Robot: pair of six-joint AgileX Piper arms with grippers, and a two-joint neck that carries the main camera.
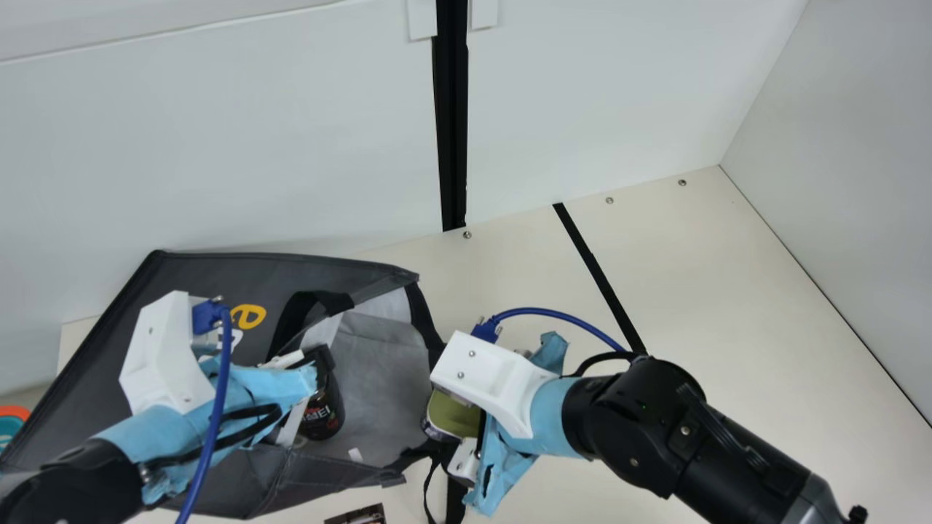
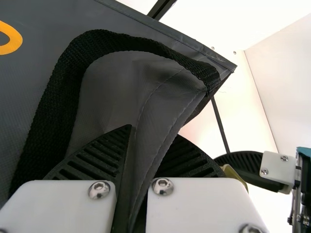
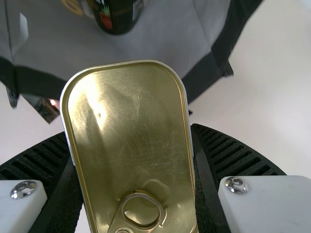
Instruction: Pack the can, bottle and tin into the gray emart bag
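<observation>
The tin (image 3: 131, 141) is glossy, scratched metal with gold tones.

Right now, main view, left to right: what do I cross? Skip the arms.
Orange-and-teal item → yellow letter on the gray bag → dark container inside the bag → gold-topped tin → diagonal black strip → right-hand wall.

The tin (image 3: 131, 121), ring-pull lid showing, sits between ribbed fingers (image 3: 238, 155); beyond the tin, the gray bag (image 3: 170, 41) holds a dark container (image 3: 116, 19).
</observation>
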